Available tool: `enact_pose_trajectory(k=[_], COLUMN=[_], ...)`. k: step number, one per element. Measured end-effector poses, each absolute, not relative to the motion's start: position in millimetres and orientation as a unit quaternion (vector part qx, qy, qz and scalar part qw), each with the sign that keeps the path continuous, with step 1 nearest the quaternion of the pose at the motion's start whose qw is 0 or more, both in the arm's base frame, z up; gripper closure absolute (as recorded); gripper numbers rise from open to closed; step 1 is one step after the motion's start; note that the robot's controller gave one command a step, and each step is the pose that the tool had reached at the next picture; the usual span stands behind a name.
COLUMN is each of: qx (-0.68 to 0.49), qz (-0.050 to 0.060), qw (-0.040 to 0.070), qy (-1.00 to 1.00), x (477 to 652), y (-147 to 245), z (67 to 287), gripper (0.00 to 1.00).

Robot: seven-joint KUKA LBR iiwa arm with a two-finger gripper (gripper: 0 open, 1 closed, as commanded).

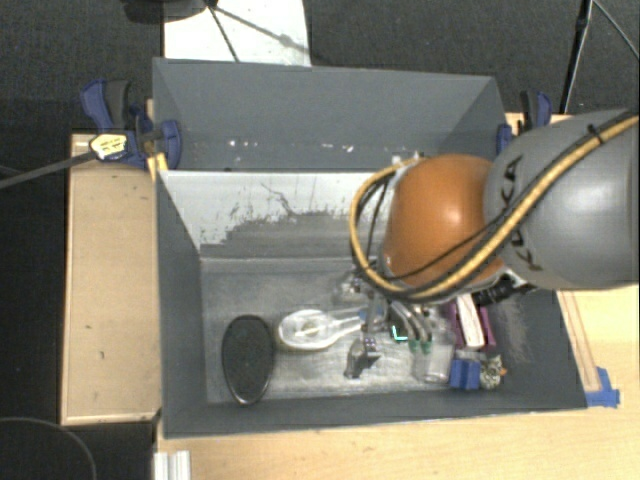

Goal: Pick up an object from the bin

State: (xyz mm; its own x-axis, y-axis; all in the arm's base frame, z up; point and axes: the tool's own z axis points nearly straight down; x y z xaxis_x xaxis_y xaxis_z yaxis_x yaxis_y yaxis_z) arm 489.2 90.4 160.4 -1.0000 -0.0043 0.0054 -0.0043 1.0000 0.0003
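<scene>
My gripper (359, 356) hangs low over the middle of the bin floor, under the orange wrist cover. Just to its left lies a white, glossy spoon-like thing (308, 328), its handle running right toward the gripper. Whether the gripper touches that handle cannot be made out. A black oval pad (247, 356) lies flat at the front left, well apart from the gripper.
To the gripper's right, at the front right of the bin, lies a small heap: a purple and white stick-like thing (470, 324), a clear little container (433, 365) and a blue piece (462, 373). The arm covers the bin's right side.
</scene>
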Motion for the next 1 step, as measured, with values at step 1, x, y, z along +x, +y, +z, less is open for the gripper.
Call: enact_pose_trajectory(k=[1], qx=[-0.100], qz=[-0.001], qw=[-0.002], qy=[-0.995], x=[549.5], y=[82.5], z=[74.9], gripper=[0.00])
